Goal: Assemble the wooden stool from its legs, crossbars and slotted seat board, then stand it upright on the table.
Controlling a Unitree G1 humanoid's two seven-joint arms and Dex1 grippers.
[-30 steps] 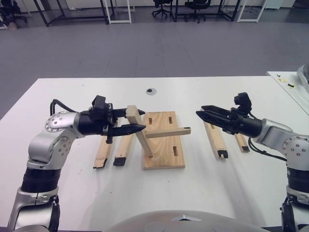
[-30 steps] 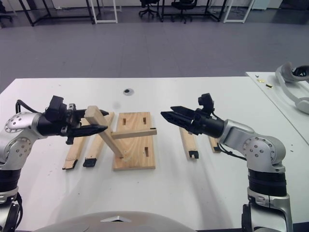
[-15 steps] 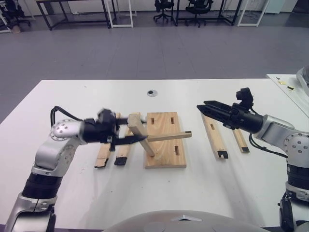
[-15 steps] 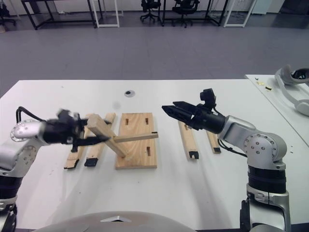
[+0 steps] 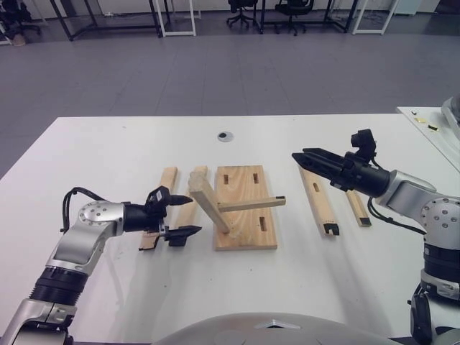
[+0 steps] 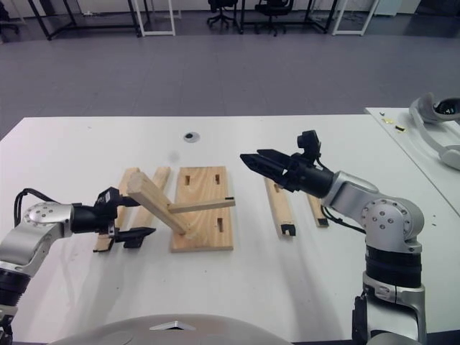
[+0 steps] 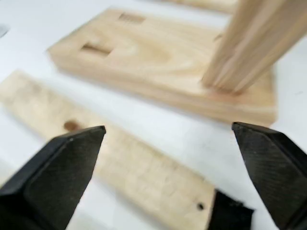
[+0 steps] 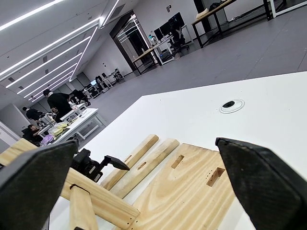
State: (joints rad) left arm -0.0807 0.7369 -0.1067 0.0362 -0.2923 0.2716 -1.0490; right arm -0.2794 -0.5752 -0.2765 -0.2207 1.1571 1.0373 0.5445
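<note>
Left gripper (image 5: 194, 213) low, jaws apart and empty, just beside the loose legs (image 5: 167, 183) left of the seat board (image 5: 248, 233) — I see a leg (image 5: 210, 205) with crossbar (image 5: 251, 205) leaning up from it — right gripper (image 5: 297, 154) apart too, raised above the right legs (image 5: 318, 201).

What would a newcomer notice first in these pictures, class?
A tilted leg with a crossbar jutting sideways stands on the seat board in the middle of the table. The left gripper, jaws open, sits low beside it; the right gripper, jaws open, hovers near loose pieces.
</note>
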